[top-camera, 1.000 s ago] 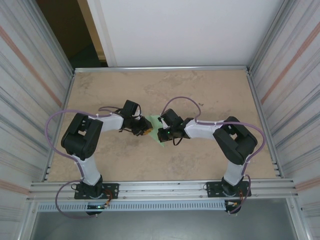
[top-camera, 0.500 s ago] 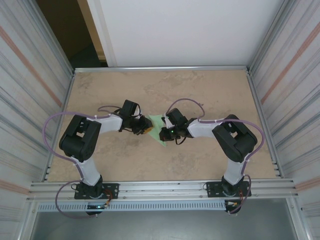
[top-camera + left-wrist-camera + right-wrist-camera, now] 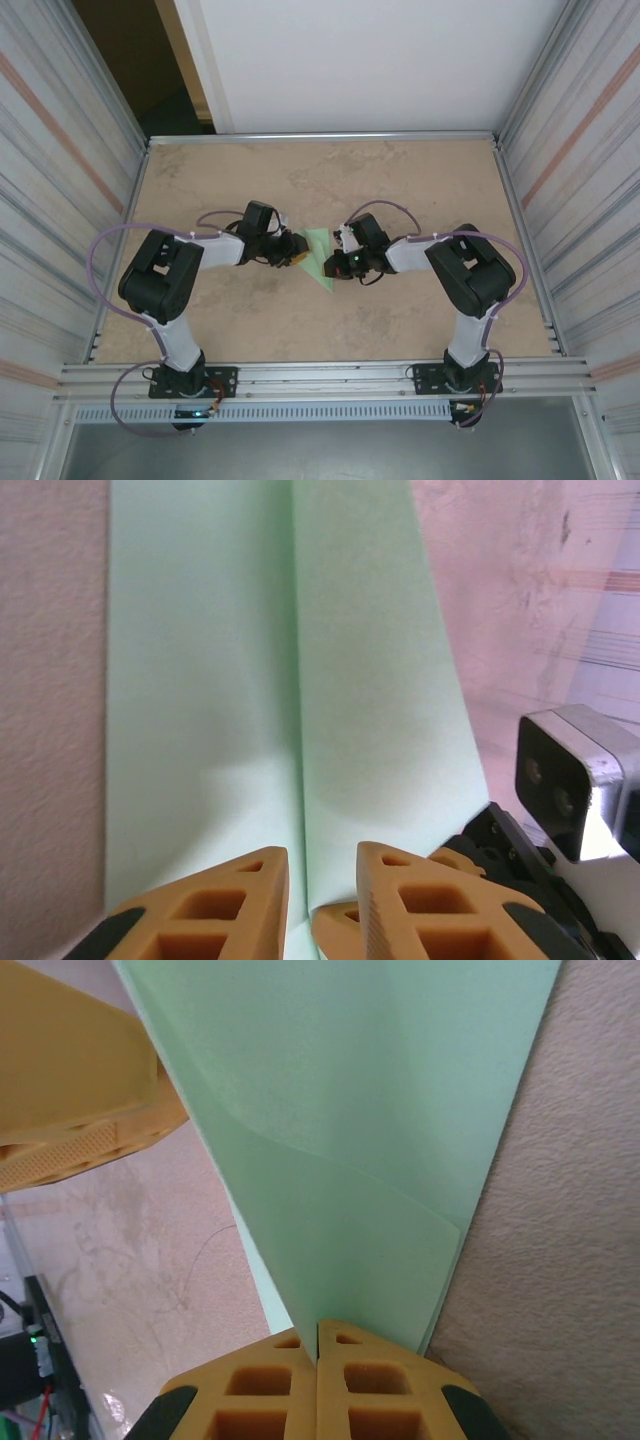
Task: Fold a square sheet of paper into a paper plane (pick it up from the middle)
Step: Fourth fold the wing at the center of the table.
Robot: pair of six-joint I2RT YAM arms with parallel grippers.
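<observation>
pale mint-green paper (image 3: 200, 680), folded to a narrow point, creased lengthwise.

Robot lab cell w/ alu frame (image 3: 320, 378)

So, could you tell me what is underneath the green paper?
The tan table lies beneath the green paper, showing around its edges. Whether anything else lies under it cannot be seen; the sheet covers that spot.

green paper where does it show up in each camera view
top external: paper mid table, between left claw and right claw
left wrist: paper fills the upper middle, above the orange fingers
right wrist: paper runs from top down into the shut right claw
shared landmark: beige table
</observation>
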